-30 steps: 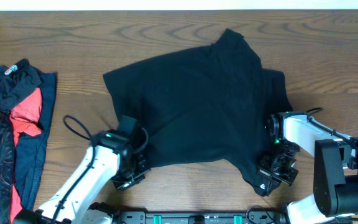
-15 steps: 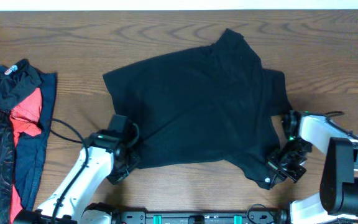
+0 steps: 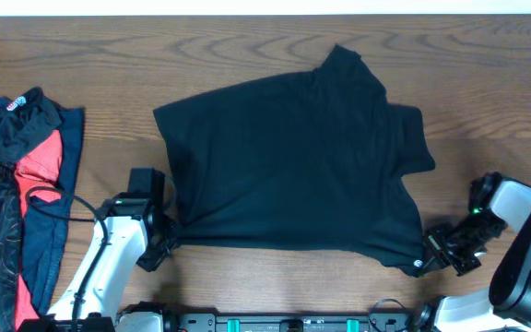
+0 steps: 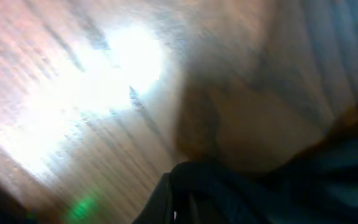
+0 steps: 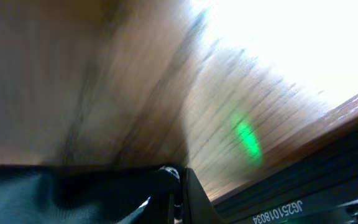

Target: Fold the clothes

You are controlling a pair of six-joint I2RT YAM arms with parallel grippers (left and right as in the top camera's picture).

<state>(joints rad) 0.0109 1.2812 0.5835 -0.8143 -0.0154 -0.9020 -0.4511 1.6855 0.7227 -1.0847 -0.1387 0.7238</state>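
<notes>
A plain black shirt (image 3: 289, 161) lies spread over the middle of the wooden table. My left gripper (image 3: 166, 242) is shut on its near left corner, and dark cloth (image 4: 272, 193) bunches between the jaws in the left wrist view. My right gripper (image 3: 429, 261) is shut on the near right corner, where a small white logo (image 3: 418, 266) shows. The right wrist view has black fabric (image 5: 73, 196) pinched at the bottom. More clothes (image 3: 12, 198), black-patterned, red and navy, lie piled at the far left.
The wooden table (image 3: 487, 92) runs bare round the shirt. A black cable (image 3: 49, 198) loops from the left arm toward the pile. A dark rail (image 3: 293, 323) edges the table's near side.
Both grippers have moved outward along the near edge, the left one leftward and the right one rightward. The shirt's near hem has been pulled wider and straighter between them.
</notes>
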